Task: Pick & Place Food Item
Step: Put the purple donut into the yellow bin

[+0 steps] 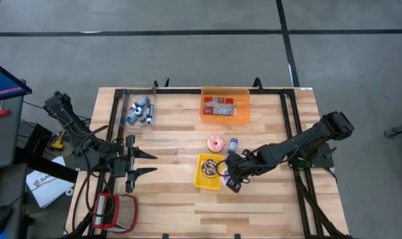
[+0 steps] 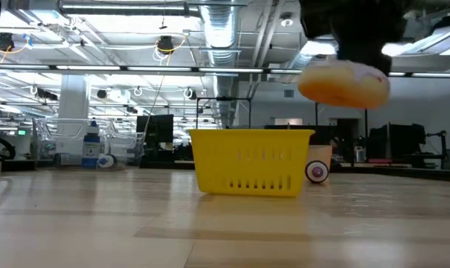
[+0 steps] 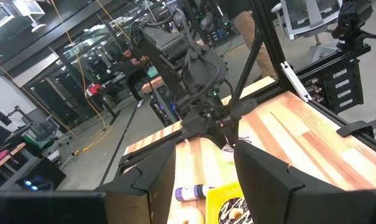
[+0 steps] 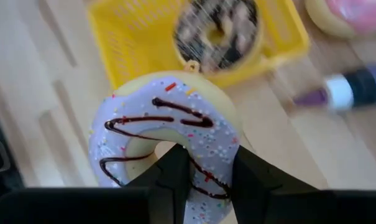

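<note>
A lilac-frosted donut (image 4: 169,124) with chocolate drizzle and sprinkles hangs in my right gripper (image 4: 206,165), which is shut on it. In the low view the donut (image 2: 344,83) floats clear of the table, just right of the yellow basket (image 2: 251,160) and above its rim height. The yellow basket (image 1: 202,174) holds a chocolate-sprinkled donut (image 4: 215,31). A pink donut (image 1: 215,142) lies on the table beyond the basket. My left gripper (image 1: 149,163) waits open over the table's left part, with nothing between its fingers. My right gripper has the donut's ring at its side nearest the wrist (image 4: 207,171). One finger (image 4: 172,168) stands in the hole and the other (image 4: 256,177) is outside the rim. The fingers slant down from the table's right. The donut is lifted clear, frosting up.
A small blue-and-white bottle (image 1: 233,144) lies beside the pink donut. An orange bin (image 1: 225,106) with packets stands at the far middle, a clear bin (image 1: 139,109) of bottles at the far left, and a red basket (image 1: 114,211) at the near left corner.
</note>
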You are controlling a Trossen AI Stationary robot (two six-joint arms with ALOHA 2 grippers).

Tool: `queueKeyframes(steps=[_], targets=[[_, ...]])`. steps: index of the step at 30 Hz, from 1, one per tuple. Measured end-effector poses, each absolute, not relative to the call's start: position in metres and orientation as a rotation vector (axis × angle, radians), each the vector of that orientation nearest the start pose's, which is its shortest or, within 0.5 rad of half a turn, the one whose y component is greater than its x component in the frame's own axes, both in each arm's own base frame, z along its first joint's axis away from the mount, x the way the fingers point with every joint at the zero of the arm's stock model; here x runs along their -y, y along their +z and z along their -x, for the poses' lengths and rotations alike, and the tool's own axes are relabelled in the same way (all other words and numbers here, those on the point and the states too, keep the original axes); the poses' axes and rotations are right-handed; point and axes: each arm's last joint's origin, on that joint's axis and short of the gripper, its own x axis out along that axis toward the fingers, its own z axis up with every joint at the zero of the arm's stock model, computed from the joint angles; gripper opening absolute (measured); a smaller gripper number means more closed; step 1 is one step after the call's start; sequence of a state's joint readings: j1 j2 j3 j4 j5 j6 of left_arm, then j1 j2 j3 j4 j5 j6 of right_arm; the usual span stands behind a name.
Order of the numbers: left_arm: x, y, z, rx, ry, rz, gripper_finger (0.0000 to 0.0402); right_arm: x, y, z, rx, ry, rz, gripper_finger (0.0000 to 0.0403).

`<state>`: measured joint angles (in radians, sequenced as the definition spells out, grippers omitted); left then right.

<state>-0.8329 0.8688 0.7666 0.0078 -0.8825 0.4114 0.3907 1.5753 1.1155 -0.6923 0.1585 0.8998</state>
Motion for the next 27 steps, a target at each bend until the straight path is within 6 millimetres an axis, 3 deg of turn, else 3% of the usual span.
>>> queueKeyframes(steps=[8, 17, 27], targets=[[0.122, 0.332, -0.141, -0.071, 0.037, -0.482, 0.0158, -0.112, 0.241, -0.335, -1.087, -0.235, -0.359, 0.0089], [0.122, 0.331, -0.141, -0.075, 0.035, -0.483, 0.0158, -0.099, 0.23, -0.378, -1.249, -0.213, -0.27, 0.0089], [0.126, 0.331, -0.137, -0.069, 0.005, -0.487, 0.0158, -0.079, 0.219, -0.394, -1.26, -0.179, -0.298, 0.0089]])
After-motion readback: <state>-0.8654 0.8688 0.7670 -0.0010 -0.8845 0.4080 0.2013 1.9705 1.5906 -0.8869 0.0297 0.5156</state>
